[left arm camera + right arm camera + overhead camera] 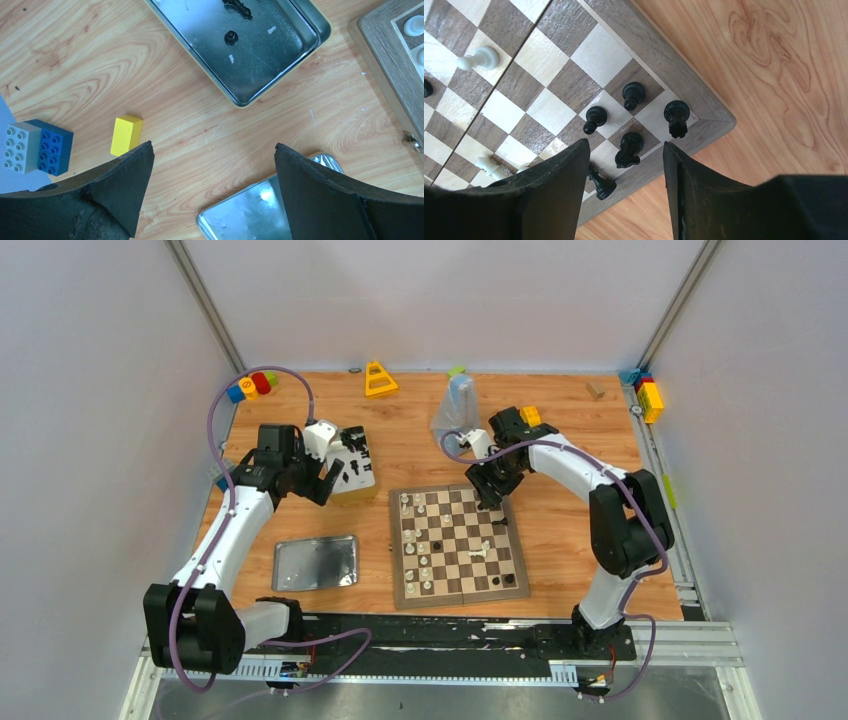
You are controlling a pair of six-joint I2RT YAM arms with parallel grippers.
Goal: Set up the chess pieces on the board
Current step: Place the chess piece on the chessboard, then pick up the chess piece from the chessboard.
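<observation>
We see the board (pixel 458 545) lying flat in the near half of the tabletop, about midway between the left and right edges. A file of cream chess pieces (pixel 415 540) stands along its left side, and a few more, cream and black, are scattered over its squares.

Our right gripper (pixel 625 143) hangs over the board's far right corner with its jaws released and nothing pinched between them. In the gap below stands a black knight (pixel 629 149), touched by neither finger. Close around it on the corner squares stand a black rook (pixel 676 118) and black pawns (pixel 633 95). One more black piece (pixel 602 186) sits by the border, partly hidden behind a finger. Further in we see a cream pawn (pixel 478 59).

Our left gripper (pixel 214 146) hovers over bare wood in the left half of the tabletop, jaws spread wide and empty. On one side of it lies the open tin (pixel 300 47), with a few black pieces (pixel 230 37) on its floor. On the other side, nearer the near edge, lies the tin lid (pixel 240 215). A yellow block (pixel 126 135) and a blue and grey block (pixel 37 147) rest towards the left edge.

Near the far edge stand a clear plastic bag (pixel 455 405) and a yellow triangular block (pixel 380 380), and more coloured blocks (pixel 648 395) sit in the far right corner.
</observation>
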